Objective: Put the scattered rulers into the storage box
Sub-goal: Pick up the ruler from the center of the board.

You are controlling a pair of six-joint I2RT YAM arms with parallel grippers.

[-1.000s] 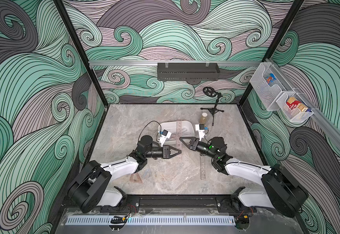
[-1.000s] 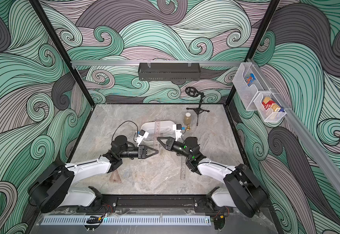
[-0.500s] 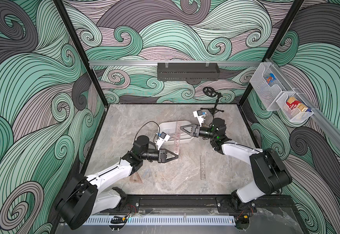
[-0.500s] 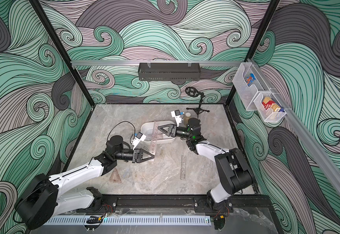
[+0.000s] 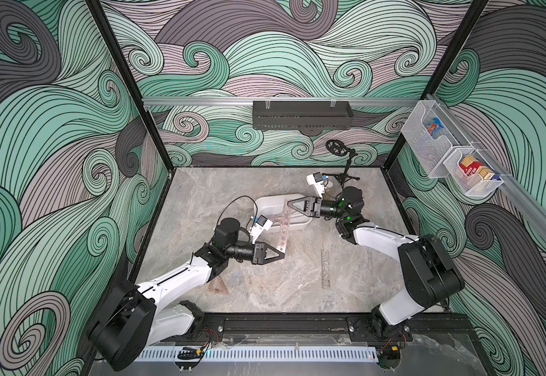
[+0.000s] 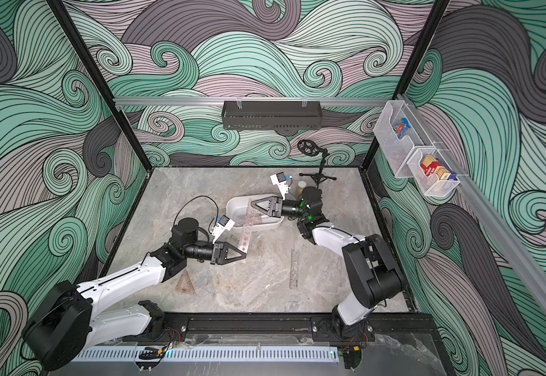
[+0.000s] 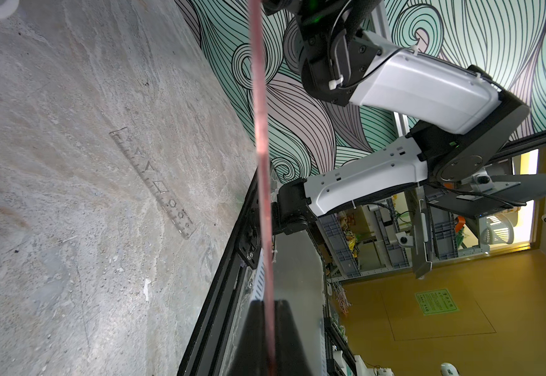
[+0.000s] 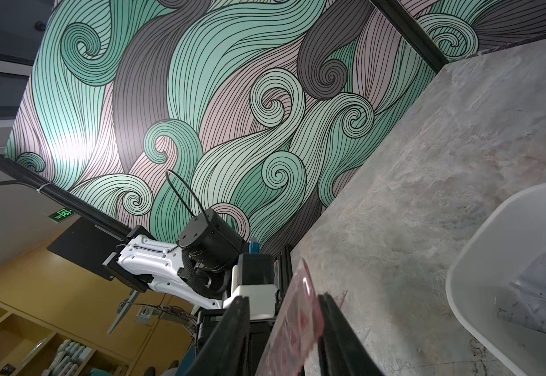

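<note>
Above the marbled table (image 5: 297, 293), left fingers (image 7: 249, 345) clamp a reddish ruler (image 5: 283, 228); right fingers (image 8: 232, 335) parted.

Reddish ruler (image 5: 284, 228) aslant across white storage box (image 5: 299, 225); clear ruler (image 5: 325, 268), set squares (image 5: 218, 285) outside.

The right pincer (image 5: 289, 205) swung from the centre back over the storage box (image 5: 260, 208); the left pincer (image 5: 282, 256) retreated slightly with the reddish ruler (image 5: 285, 228)
</note>
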